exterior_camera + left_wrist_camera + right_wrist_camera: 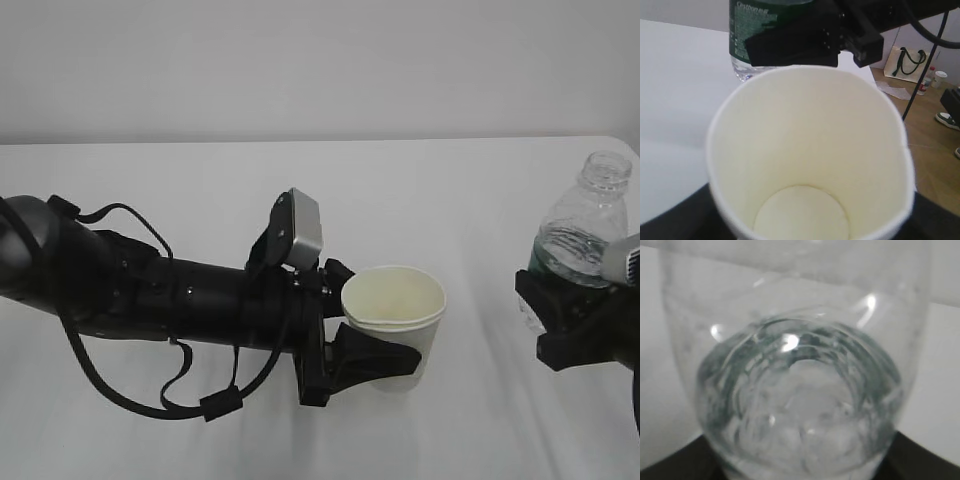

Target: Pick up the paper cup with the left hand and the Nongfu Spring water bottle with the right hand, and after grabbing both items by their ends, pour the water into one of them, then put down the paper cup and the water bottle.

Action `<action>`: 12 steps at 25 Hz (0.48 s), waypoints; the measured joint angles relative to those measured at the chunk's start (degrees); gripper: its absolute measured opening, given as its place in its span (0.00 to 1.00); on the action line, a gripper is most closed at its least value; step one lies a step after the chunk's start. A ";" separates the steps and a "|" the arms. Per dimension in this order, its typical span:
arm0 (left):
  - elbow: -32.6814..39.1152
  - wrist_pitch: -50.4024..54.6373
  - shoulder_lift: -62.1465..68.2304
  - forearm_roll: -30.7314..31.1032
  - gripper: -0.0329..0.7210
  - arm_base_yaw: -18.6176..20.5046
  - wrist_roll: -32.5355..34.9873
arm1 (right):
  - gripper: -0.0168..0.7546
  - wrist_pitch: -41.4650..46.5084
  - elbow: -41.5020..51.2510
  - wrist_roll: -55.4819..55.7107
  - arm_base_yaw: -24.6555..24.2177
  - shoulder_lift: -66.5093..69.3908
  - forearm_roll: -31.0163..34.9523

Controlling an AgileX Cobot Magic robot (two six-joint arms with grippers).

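Note:
The white paper cup (pixel 393 310) stands mouth up near the middle of the table, and my left gripper (pixel 385 322) is shut on its sides from the left. In the left wrist view the cup (pixel 805 150) fills the frame; its cream inside looks empty and dry. The Nongfu Spring water bottle (pixel 585 225) is upright at the right edge, capless, with water in it. My right gripper (pixel 565 300) is shut on its lower body, hiding its base. The bottle's green label (pixel 755 20) shows beyond the cup. In the right wrist view the clear bottle (pixel 800 390) fills the frame.
The white table (pixel 200 420) ends at a pale wall behind. Black cables (pixel 150 395) loop under my left arm. Past the table's far edge the left wrist view shows a wooden floor (pixel 925 165) with a white bag (pixel 910 62) and shoes (pixel 946 120).

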 joint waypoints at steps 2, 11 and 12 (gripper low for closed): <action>0.00 0.00 0.00 0.00 0.70 -0.60 0.00 | 0.55 0.00 0.82 0.00 0.00 -2.20 0.00; 0.00 0.47 0.00 -1.65 0.70 -3.28 0.00 | 0.55 0.00 1.51 2.02 0.00 -6.39 1.13; 0.00 0.61 0.00 -1.97 0.70 -3.56 0.00 | 0.55 0.00 1.60 2.06 0.00 -6.39 1.37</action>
